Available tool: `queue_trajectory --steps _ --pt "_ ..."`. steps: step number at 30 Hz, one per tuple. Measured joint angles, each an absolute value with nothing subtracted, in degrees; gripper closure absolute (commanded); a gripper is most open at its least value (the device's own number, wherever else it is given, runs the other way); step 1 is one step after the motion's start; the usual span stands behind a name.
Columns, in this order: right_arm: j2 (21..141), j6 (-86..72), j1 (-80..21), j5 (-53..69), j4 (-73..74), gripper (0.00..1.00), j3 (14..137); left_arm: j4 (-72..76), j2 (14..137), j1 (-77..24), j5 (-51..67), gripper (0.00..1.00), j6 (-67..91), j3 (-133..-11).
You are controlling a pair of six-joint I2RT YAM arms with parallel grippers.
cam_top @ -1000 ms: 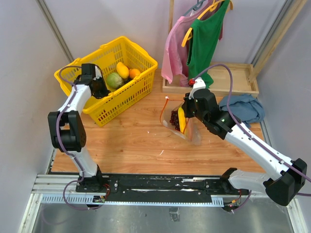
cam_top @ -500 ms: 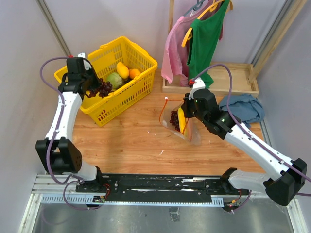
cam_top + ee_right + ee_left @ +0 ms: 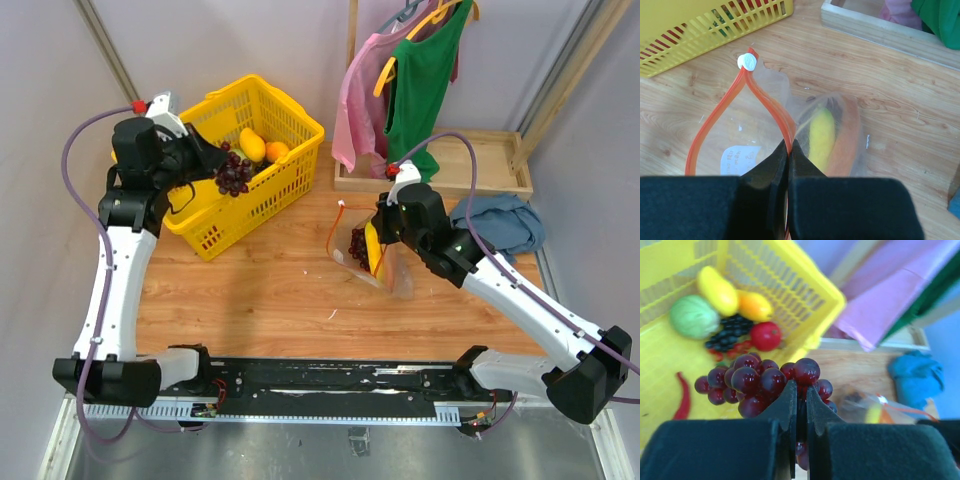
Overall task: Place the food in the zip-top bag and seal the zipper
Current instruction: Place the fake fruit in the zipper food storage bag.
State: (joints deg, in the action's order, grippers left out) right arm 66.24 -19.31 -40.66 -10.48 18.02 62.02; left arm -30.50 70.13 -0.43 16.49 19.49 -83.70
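left arm [image 3: 114,272] raised | left fingers [image 3: 788,407] clamped together | right arm [image 3: 520,299] extended forward | right fingers [image 3: 779,167] clamped together

L arm [image 3: 115,270], R arm [image 3: 520,300]: white links, blk joints, purple cables [image 3: 473,180]. L tool [image 3: 799,390], R tool [image 3: 789,147]: blk, blocky, thin tapered fingers [image 3: 787,407].

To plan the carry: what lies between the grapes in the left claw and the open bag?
In the top view: from the grape bunch, the wall of the yellow basket, then bare wooden table up to the zip-top bag.

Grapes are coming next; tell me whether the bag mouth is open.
Open: the zipper strips bow apart in a loop; right gripper pinches one.
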Motion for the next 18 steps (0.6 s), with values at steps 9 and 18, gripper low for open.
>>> queue_trajectory --steps 9,18 --pt "66.57 -19.88 -40.91 -8.47 17.78 0.99 62.02 -25.82 65.69 -14.11 21.71 1.00 22.90 -81.87" --pt "67.40 -21.06 -40.93 -5.89 16.71 0.99 62.02 -22.04 65.39 -27.79 23.31 1.00 24.49 -78.37"
